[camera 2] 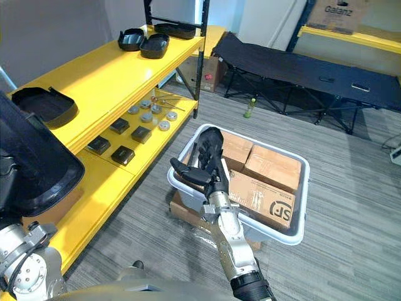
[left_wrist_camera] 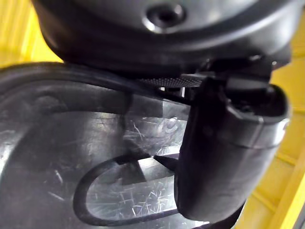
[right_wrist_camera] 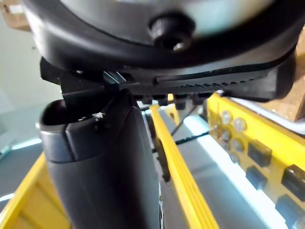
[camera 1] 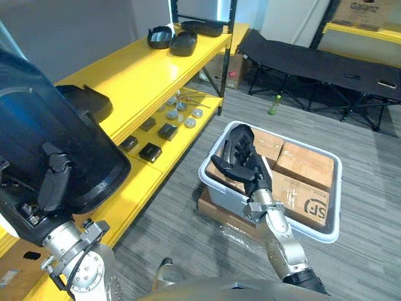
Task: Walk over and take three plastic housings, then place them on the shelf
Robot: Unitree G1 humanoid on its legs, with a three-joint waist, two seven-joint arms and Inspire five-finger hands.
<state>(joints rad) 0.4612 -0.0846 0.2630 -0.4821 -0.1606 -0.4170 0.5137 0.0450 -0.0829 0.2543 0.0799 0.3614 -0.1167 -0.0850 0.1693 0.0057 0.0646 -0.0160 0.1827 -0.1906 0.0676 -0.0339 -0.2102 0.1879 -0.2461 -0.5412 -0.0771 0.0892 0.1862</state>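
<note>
A black housing (camera 1: 69, 144) is gripped by the left hand (camera 1: 53, 182) above the yellow shelf (camera 1: 138, 75). The thumb is pressed on its inner face, and the fingers are apparently hidden behind it. The right hand (camera 1: 241, 157) is held upright over a bin (camera 1: 220, 193) of boxes (camera 1: 307, 166), its fingers straight and together, with nothing held. More housings (camera 1: 172, 37) are seen on the shelf.

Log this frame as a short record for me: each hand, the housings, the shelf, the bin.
left hand: shut on a black housing, at the near end of the yellow shelf
right hand: open, empty, above the white bin
bin contents: cardboard boxes
on shelf top: one near housing, three far housings
lower level: small parts
</note>
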